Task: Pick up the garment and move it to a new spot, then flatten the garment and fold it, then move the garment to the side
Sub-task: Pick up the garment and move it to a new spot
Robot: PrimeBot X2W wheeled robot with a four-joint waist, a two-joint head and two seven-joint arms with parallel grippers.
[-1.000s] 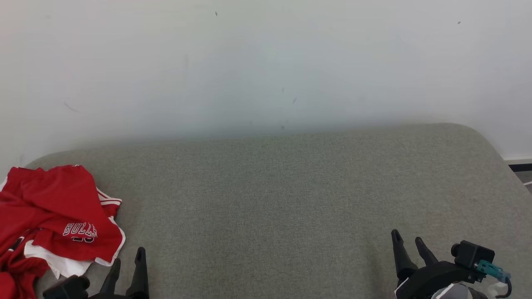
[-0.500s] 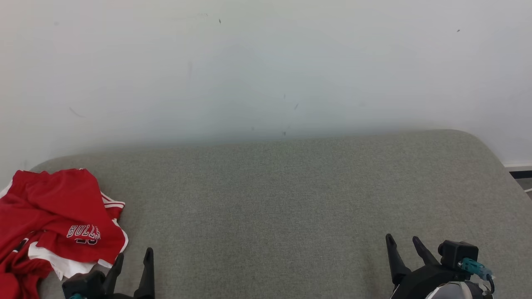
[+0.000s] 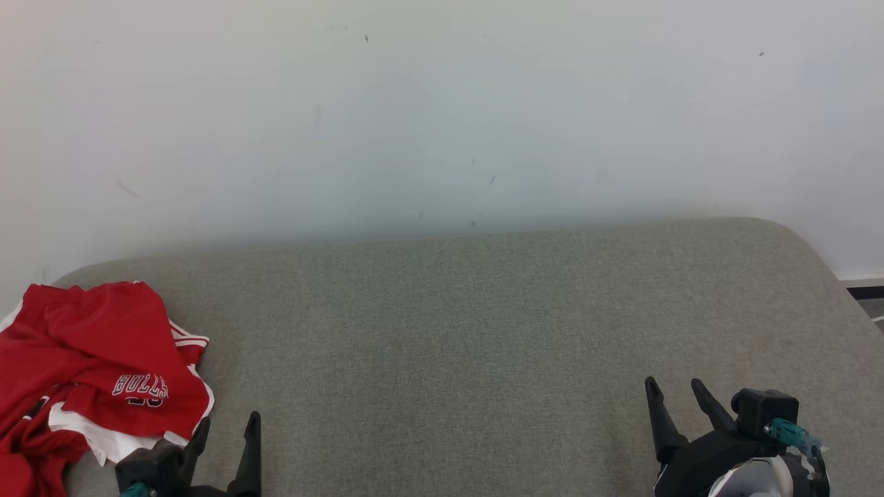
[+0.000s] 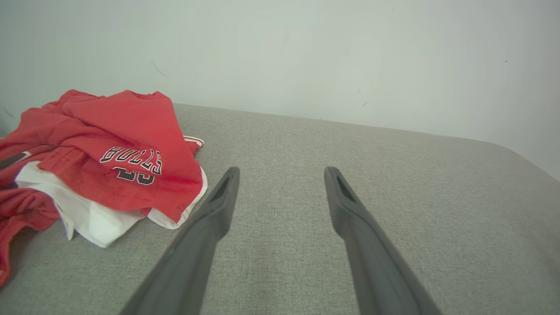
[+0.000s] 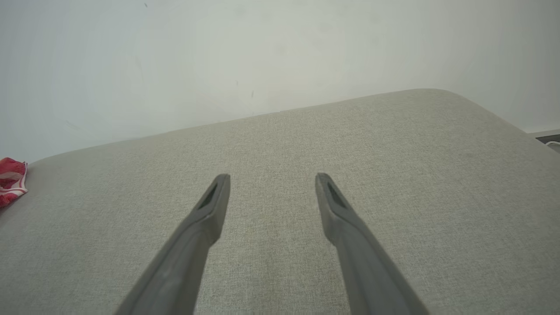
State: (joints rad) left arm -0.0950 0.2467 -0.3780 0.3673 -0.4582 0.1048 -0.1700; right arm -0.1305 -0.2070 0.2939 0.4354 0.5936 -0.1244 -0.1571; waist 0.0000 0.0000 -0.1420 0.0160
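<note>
Two open tools sit at the near edge of the cushion, jaws spread wide and holding nothing; the left gripper is toward the near-left corner, the right gripper toward the near-right corner, well apart; the garment, red with white trim, lies crumpled at the cushion's left edge, just beside the left gripper; a pale wall rises behind the far edge.
</note>
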